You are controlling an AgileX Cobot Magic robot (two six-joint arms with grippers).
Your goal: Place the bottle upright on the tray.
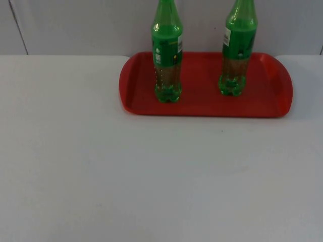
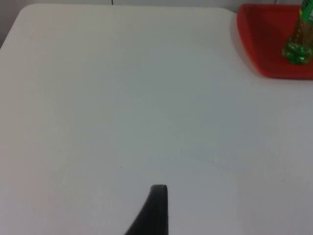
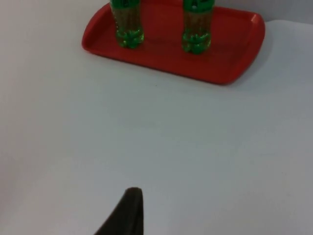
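- Two green bottles stand upright on the red tray [image 1: 262, 101], which sits at the far side of the white bench [image 1: 151, 176] near the grey partition wall.
- The left bottle [image 1: 167, 55] stands toward the tray's left end; the right bottle [image 1: 238, 50] stands toward its middle-right. They are well apart, each with its base flat on the tray floor.
- The left end effector [image 2: 155, 208] hangs over bare bench, well away from the tray; whether its fingers are apart or together cannot be told.
- The right end effector [image 3: 128, 210] also hangs over bare bench, well short of the tray's near rim, and its finger state cannot be told either.
- Judged from this layout, the placing looks done: no bottle lies on the bench and nothing is gripped.
- To finish well, both arms should stay low and back, clear of the tall bottles, since a brush near the necks could tip them.
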